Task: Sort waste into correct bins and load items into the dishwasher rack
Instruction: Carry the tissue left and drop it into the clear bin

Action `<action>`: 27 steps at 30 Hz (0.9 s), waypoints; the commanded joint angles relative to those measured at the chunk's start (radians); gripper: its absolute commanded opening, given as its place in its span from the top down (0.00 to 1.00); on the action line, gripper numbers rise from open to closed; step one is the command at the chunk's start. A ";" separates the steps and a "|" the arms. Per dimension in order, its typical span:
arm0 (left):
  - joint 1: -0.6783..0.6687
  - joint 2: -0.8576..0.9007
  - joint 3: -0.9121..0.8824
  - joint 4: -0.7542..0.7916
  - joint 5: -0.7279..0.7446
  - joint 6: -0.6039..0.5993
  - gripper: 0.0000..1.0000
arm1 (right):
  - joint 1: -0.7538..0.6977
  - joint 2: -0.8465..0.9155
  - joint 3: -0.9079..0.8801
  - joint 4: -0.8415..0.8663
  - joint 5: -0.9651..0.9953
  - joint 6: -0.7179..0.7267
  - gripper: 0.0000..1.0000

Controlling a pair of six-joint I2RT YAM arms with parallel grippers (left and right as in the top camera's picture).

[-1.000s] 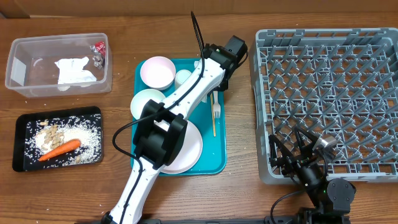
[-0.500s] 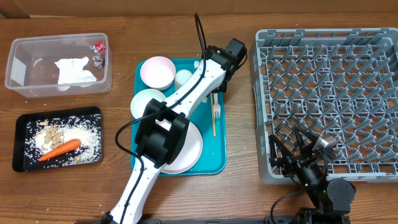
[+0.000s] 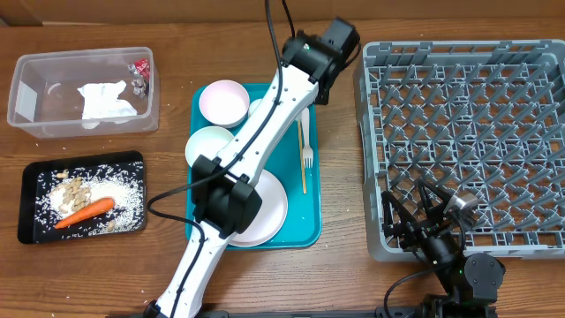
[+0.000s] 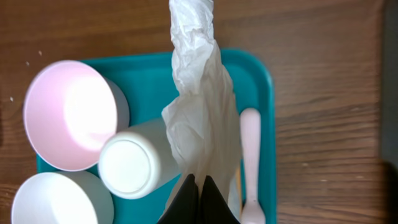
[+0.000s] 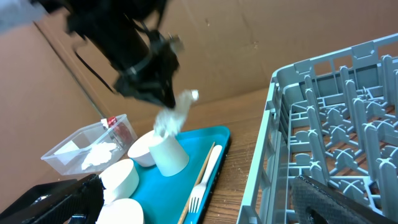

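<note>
**Left arm: napkin gripped above the teal tray [image 4: 264, 71]**
The left gripper [image 4: 198, 194] is pinched narrow on a crumpled white napkin [image 4: 199, 106], which hangs over the small white cup [image 4: 134, 165]; whether they touch cannot be told. A pink-tinted bowl [image 4: 65, 112] and the white fork [image 4: 250, 155] flank the cup. The clear tub [image 3: 84, 128] and black tray [image 3: 84, 159] sit well apart to the left. The right gripper [image 3: 415, 221], fingers spread wide, rests at the dishwasher rack [image 3: 477, 115].

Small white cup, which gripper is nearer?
Left. The left gripper holds a napkin just above the cup; the right gripper sits far off by the rack.
</note>
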 commanded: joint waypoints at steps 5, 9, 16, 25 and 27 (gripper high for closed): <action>0.112 -0.018 0.255 -0.077 -0.145 0.007 0.96 | -0.002 -0.008 -0.010 0.002 -0.008 0.007 0.00; 0.269 -0.018 0.252 -0.103 -0.138 -0.083 0.96 | -0.002 -0.008 -0.010 0.002 -0.008 0.007 0.00; 0.587 -0.012 0.195 -0.081 0.129 -0.153 0.96 | -0.002 -0.008 -0.010 0.002 -0.008 0.007 0.00; 0.755 0.009 -0.011 0.068 0.239 -0.067 0.96 | -0.002 -0.008 -0.010 0.002 -0.008 0.007 0.00; 0.789 0.009 -0.030 0.074 0.234 -0.068 0.96 | -0.002 -0.008 -0.010 0.002 -0.008 0.007 0.00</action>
